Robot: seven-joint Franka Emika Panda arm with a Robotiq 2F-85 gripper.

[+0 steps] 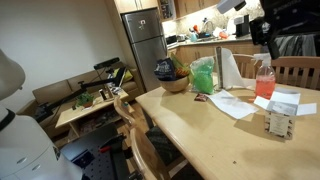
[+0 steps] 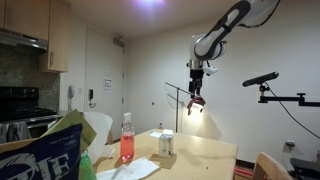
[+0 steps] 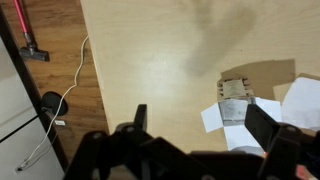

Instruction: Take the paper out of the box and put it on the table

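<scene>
The small tan-and-white box [image 1: 279, 123] stands on the light-wood table [image 1: 200, 140] next to the pink spray bottle [image 1: 264, 78]; it also shows in an exterior view [image 2: 166, 144] and in the wrist view [image 3: 235, 93]. The box's own white flaps spread open from its top, above the tabletop, also seen in an exterior view [image 1: 287, 99]. I cannot tell whether any paper is inside the box. My gripper [image 2: 196, 98] hangs high above the table, well clear of the box. In the wrist view my gripper [image 3: 200, 125] has its fingers wide apart and holds nothing.
A larger flat white sheet [image 1: 232, 104], a paper-towel roll [image 1: 230, 68], a green bag [image 1: 203, 75] and a bowl [image 1: 175, 83] are on the table. Wooden chairs [image 1: 140, 140] stand at its edge. A low cluttered desk [image 1: 90, 100] is beyond. A camera boom [image 2: 262, 80] stands near the arm.
</scene>
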